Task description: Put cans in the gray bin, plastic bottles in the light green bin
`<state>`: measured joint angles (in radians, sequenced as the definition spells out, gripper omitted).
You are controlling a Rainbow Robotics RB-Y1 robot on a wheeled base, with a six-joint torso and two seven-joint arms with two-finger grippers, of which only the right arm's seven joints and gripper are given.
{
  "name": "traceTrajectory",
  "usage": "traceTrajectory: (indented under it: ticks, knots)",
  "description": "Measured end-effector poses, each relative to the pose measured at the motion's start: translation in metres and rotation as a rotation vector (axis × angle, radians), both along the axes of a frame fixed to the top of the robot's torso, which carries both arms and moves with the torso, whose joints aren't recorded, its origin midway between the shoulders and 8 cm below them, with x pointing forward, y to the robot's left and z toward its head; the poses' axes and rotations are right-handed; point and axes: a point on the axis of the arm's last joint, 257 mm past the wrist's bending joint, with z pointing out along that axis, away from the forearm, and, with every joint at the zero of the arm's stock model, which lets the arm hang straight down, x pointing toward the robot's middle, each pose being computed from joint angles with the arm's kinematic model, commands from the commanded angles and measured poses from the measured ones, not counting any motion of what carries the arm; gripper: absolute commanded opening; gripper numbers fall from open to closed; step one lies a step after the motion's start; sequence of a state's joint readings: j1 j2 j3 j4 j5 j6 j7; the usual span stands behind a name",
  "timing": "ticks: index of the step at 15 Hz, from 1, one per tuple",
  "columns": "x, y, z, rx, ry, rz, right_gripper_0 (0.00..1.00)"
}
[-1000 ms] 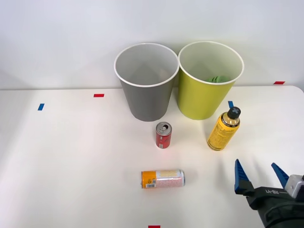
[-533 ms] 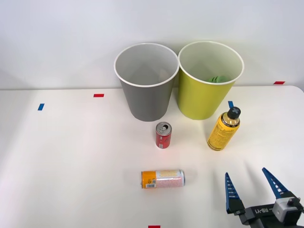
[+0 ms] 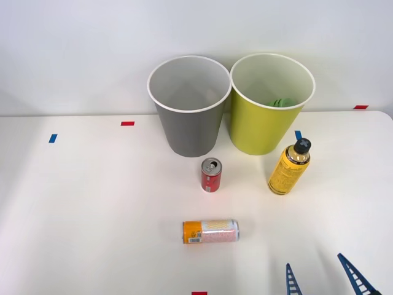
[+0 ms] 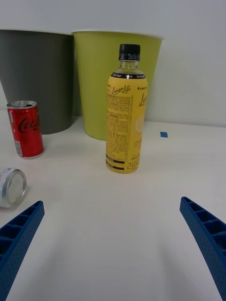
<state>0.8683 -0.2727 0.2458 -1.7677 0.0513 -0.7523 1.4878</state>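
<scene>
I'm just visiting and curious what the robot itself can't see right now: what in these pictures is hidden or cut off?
- Green thing inside the tall yellow-green bin: front view, mostly hidden by the bin's wall.
- Slim orange-and-pink can lying on its side: wrist view, cut off by the edge.
- Right gripper: front view, cut off beyond its open blue fingertips.
- Gray bin's bottom: hidden by its near wall.

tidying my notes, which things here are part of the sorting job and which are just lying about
Job:
- red can
- orange-and-pink can, lying down
- yellow bottle
- green bottle, already in the light green bin
- gray bin
- right hand, open

Lying about:
- tape marks on the table
</scene>
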Motion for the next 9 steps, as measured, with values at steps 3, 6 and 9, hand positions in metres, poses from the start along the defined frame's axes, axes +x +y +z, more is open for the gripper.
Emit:
traceTrajectory:
  ticks: [3,6,9]
  knots:
    - [-0.020,0.009,-0.019,0.021,0.018,0.003,1.00]
    - [-0.037,0.015,-0.009,0.051,-0.017,0.003,1.00]
    - [-0.041,0.017,-0.004,0.065,-0.035,0.001,1.00]
